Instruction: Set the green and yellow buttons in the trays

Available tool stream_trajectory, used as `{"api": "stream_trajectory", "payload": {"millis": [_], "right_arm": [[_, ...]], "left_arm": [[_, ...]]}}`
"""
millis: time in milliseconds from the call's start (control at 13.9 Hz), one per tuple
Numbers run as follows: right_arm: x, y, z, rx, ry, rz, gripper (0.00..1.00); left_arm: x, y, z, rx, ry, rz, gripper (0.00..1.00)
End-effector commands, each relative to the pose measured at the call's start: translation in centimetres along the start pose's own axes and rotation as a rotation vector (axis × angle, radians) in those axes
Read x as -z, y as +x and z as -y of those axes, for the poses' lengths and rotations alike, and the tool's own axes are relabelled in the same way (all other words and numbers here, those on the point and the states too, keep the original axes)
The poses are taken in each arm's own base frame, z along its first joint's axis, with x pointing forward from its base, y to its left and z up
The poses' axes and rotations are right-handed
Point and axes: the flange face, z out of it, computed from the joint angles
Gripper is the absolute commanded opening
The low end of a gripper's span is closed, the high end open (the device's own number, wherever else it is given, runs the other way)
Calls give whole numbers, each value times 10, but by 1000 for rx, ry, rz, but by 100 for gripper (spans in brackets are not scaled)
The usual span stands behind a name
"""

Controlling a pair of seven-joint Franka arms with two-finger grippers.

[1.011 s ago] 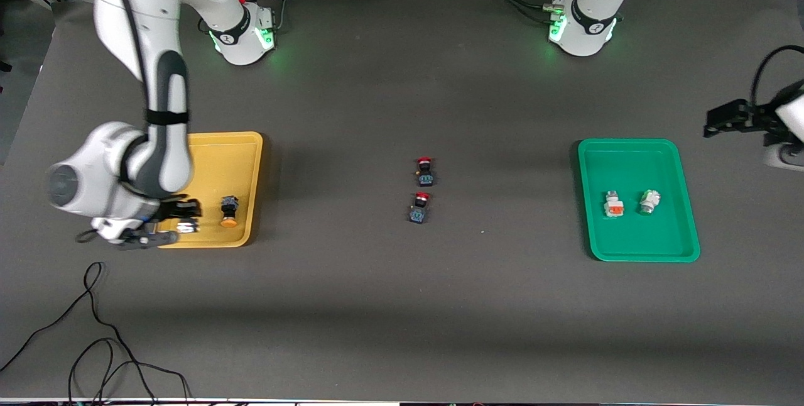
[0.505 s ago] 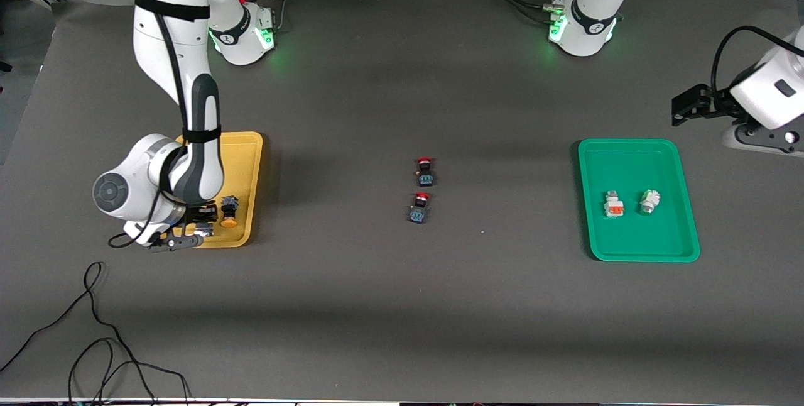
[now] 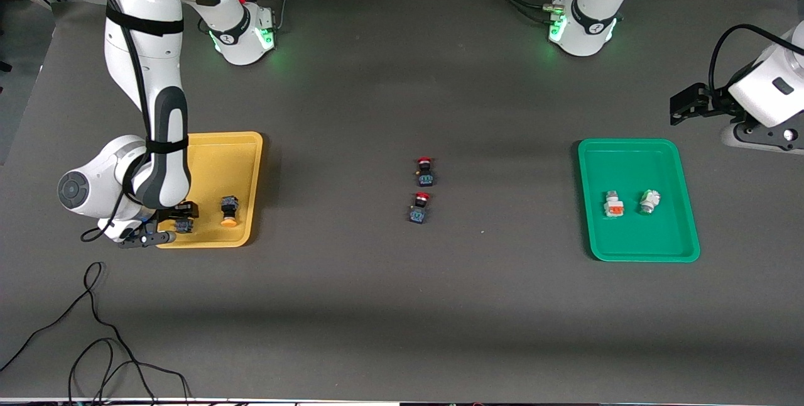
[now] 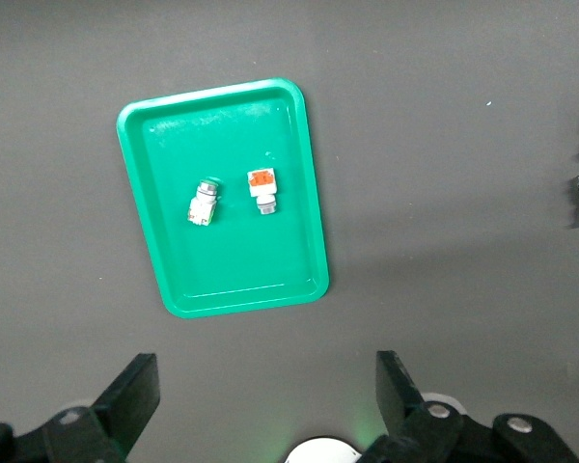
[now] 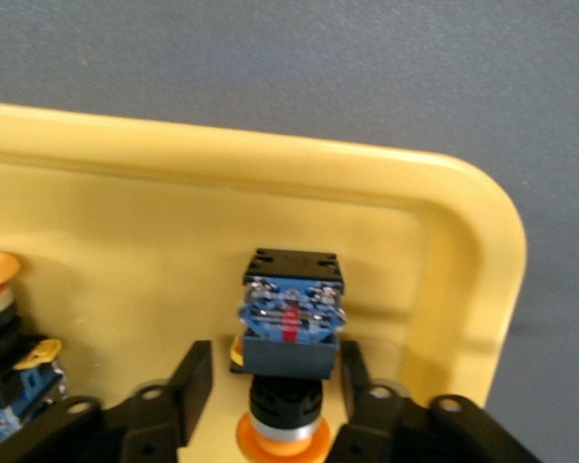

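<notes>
The right gripper (image 5: 270, 386), jaws parted around the yellow button (image 5: 289, 333) in the yellow tray (image 3: 242, 142), should lift straight up. The left gripper (image 4: 261, 405) waits beside the green tray (image 4: 309, 174), jaws wide.

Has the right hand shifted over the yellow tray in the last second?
Barely. The right hand hangs over the yellow tray beside the resting yellow button, about where it started after a brief swing toward it.

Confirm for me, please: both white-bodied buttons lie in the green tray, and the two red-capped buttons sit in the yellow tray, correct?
Not quite. The white-bodied buttons do lie in the green tray, but the two red-capped buttons sit on the bare table between the trays, as the front view shows. The yellow tray holds yellow-capped buttons instead.
</notes>
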Motion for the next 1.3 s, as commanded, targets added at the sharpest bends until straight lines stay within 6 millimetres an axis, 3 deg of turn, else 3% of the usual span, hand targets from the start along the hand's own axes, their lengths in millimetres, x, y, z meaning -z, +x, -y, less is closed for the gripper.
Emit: {"api": "stream_trajectory", "payload": {"millis": [0,289,578,650,794,1011,1227], "right_arm": [[32,0,8,16,112,-20,100],[159,-11,-3,21,148,-15,100],[291,-19,3,13,96,-11,100],[328,-24,4,28,63,-4,100],[381,-42,5,24,58,9,100],[428,-58,8,19,-19,13,100],[434,-64,17,-80,-20,51,100]], "left_arm": [[1,-4,-4,15,-33,-23,100],[2,-5,-5,54,-35,-23,100],[2,-5,-3,60,-35,-20,100],[1,-6,-2,63,-36,-17,100],[1,-5,-2,61,-35,-19,100],[3,-6,-3,61,-35,-22,100],[3,-6,-3,61,-35,-22,100]]}}
